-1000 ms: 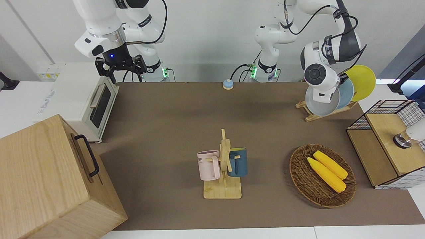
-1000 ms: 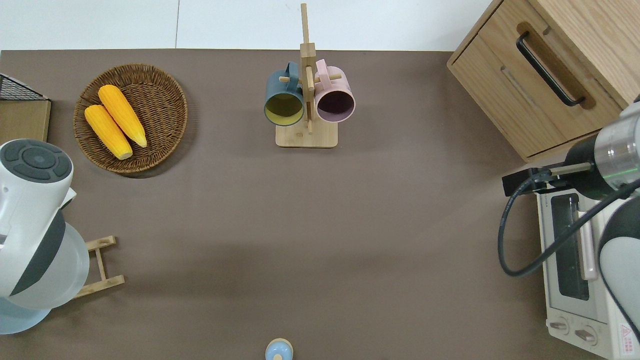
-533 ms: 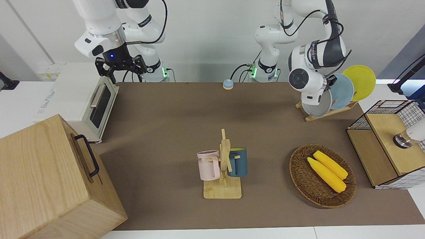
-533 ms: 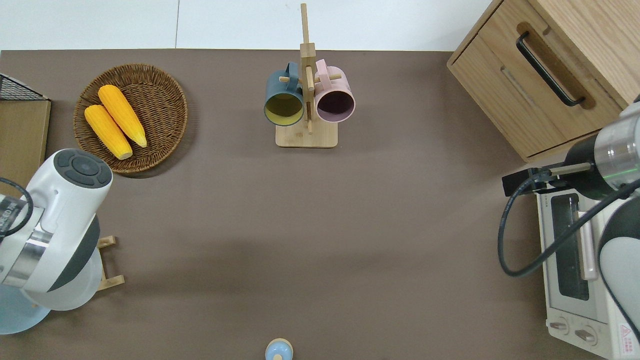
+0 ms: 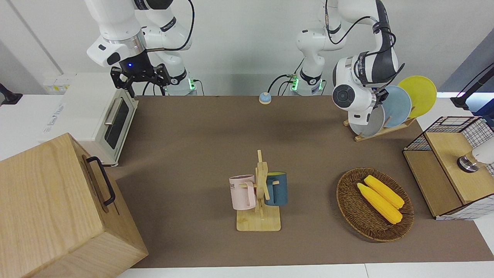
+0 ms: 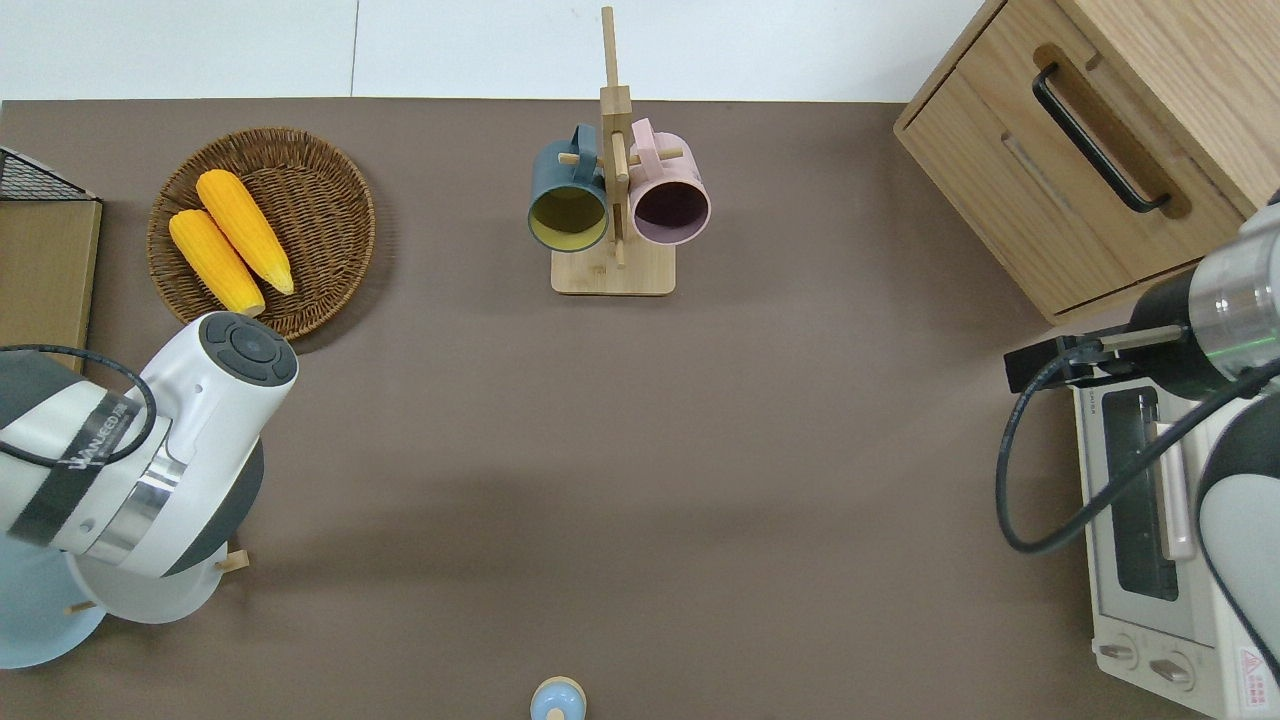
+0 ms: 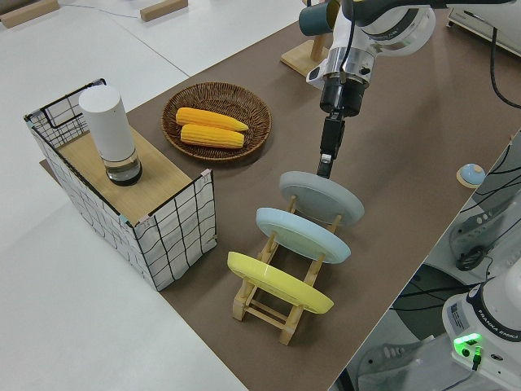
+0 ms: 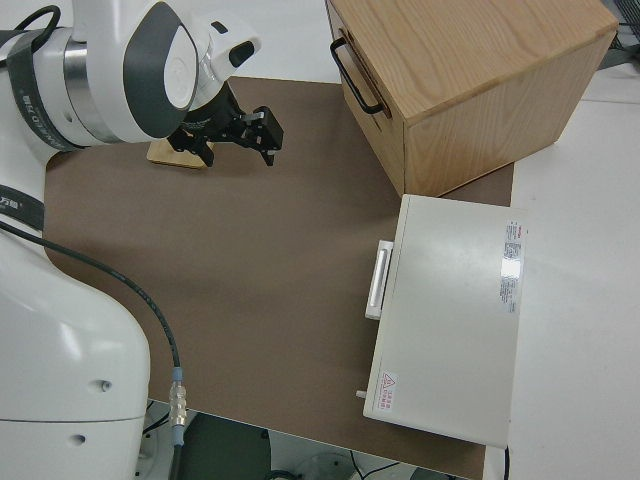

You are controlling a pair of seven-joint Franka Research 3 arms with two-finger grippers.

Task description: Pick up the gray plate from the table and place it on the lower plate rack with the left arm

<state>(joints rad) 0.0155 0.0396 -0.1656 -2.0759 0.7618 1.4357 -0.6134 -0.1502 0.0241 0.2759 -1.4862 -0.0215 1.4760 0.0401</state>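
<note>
— Scanning big to small: table (image 5: 193, 127), then left arm (image 5: 359, 77) bent low over its own end. Right arm parked, right gripper (image 8: 245, 128) spread wide and empty.

— Where's the plate?

— I see the gray plate (image 7: 321, 198) leaning in the end slot of the lower plate rack (image 7: 285, 314), beside the light blue plate (image 7: 303, 235); the yellow plate (image 7: 279, 283) is in the slot after that. The left gripper (image 7: 325, 167) points mostly sideways, slanting down, at the gray plate's upper rim, touching or nearly so.

— Jaws?

— Can't tell from here whether they grip the rim or have let go.

— Handling?

— My read: rigid, glazed, slick, probably breakable, modest weight. Rim is the only hold; a thin pinch there lets it swing. The pegs look to be carrying it. I'd want it fully seated before any release, then a straight lift clear.
</note>
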